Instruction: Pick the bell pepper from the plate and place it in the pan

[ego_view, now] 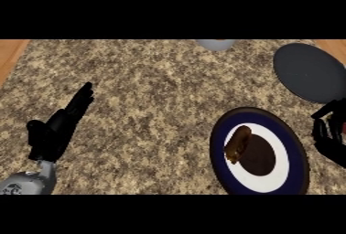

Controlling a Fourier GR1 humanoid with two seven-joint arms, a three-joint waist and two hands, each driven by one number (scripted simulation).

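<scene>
Meanwhile, the brownish bell pepper (238, 144) lies on the dark-blue-rimmed round plate (295, 151).
Left hand (59, 125) open, holding nothing; right hand (331, 132) curled beside the plate, below the dark grey pan (310, 71).

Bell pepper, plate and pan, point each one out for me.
bell pepper (238, 144), head view, middle of its body.
plate (294, 151), head view, right side of its dark blue rim.
pan (310, 72), head view, centre of its grey base.

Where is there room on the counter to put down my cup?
The wide speckled counter between the left hand and the plate is bare. The right side is crowded: plate with bell pepper, pan, right hand.
</scene>
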